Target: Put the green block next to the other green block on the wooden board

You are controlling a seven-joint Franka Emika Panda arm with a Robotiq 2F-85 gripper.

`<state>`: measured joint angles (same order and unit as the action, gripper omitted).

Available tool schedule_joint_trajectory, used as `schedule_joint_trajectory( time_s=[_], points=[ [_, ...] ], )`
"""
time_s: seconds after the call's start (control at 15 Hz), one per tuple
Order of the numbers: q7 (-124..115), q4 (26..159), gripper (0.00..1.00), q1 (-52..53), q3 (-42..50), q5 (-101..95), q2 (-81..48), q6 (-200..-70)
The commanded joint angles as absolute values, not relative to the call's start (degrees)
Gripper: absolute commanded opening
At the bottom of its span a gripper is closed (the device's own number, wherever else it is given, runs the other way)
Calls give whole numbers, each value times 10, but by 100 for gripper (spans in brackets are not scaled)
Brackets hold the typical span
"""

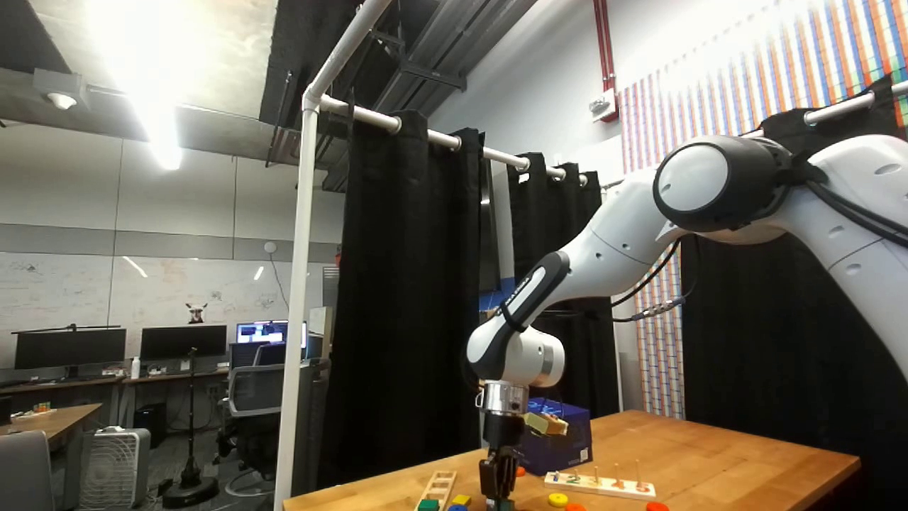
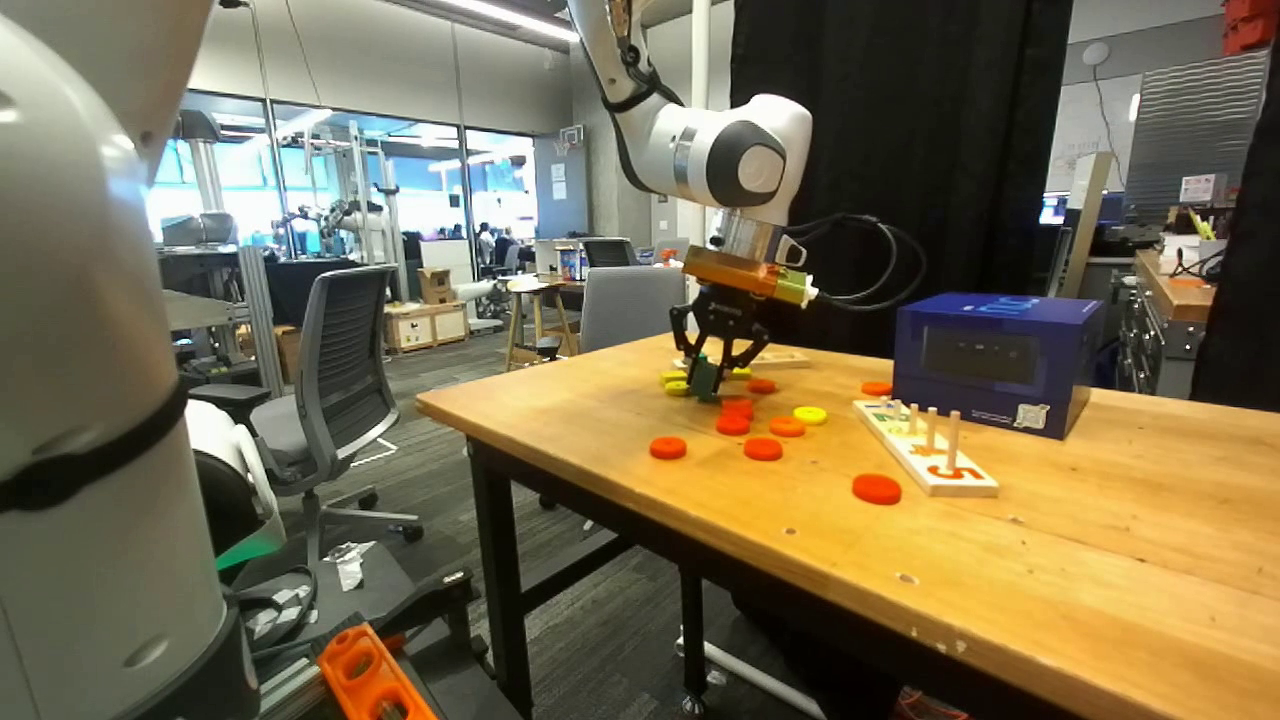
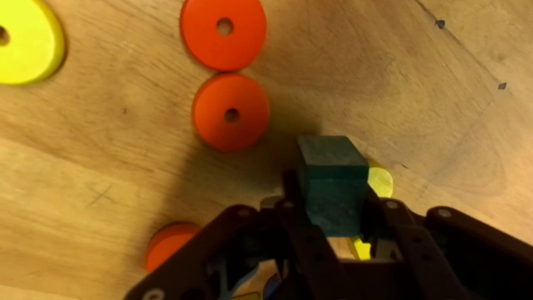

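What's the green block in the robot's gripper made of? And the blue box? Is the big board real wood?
The green block looks like painted wood: dull, solid green on flat faces, though plastic is possible. The dark blue box seems to be smooth cardboard: crisp edges, printed lettering. The board looks like real wood, smooth: streaky grain shows in the wrist view.
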<state>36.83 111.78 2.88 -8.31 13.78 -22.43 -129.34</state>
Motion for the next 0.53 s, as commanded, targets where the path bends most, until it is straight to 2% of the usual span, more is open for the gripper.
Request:
schedule_joint_trajectory(
  time_s=[0.0, 0.47],
  points=[
    [347, 1097, 16, 28, -95, 118, -215, -1274],
    [329, 1065, 16, 47, -113, 85, -199, -1268]
  ],
)
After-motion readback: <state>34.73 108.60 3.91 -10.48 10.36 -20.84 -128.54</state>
